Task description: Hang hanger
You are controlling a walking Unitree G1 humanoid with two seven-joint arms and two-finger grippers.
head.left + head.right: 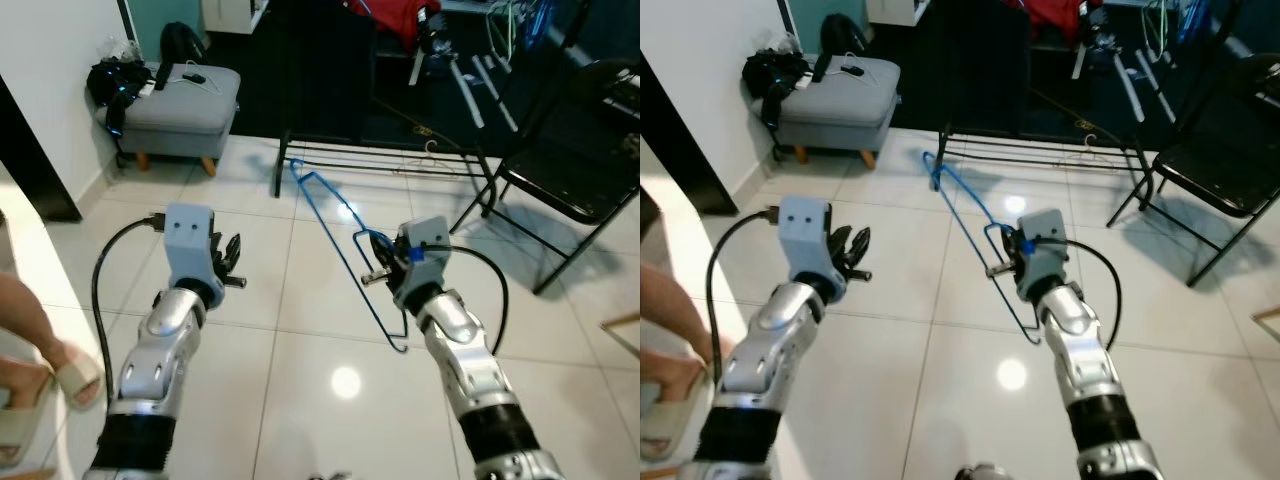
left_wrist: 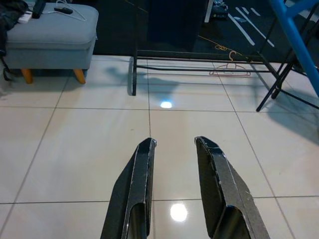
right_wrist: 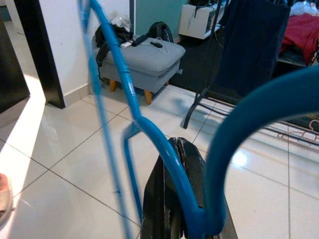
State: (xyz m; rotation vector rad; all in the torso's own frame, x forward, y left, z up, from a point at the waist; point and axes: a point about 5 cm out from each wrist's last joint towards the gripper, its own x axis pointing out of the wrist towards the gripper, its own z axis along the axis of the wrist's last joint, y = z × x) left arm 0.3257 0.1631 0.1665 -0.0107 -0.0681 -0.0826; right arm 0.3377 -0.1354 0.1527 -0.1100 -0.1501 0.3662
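My right gripper (image 1: 378,268) is shut on a blue wire hanger (image 1: 335,215), held out over the white tiled floor; the same blue hanger (image 3: 144,129) crosses close in front of the closed fingers in the right wrist view. Ahead stands a low black clothes rack (image 1: 385,155) with dark garments hanging above it. A thin pale pinkish hanger (image 2: 230,69) lies on the rack's lower bars. My left gripper (image 1: 232,262) is raised to the left of the blue hanger, open and holding nothing, its two black fingers (image 2: 139,189) parted above the floor.
A grey footstool (image 1: 180,105) with a black bag (image 1: 118,80) beside it stands at the back left. A black folding chair (image 1: 575,170) is on the right. A person's leg and sandalled foot (image 1: 45,350) are at the left edge, near a white wall (image 1: 50,60).
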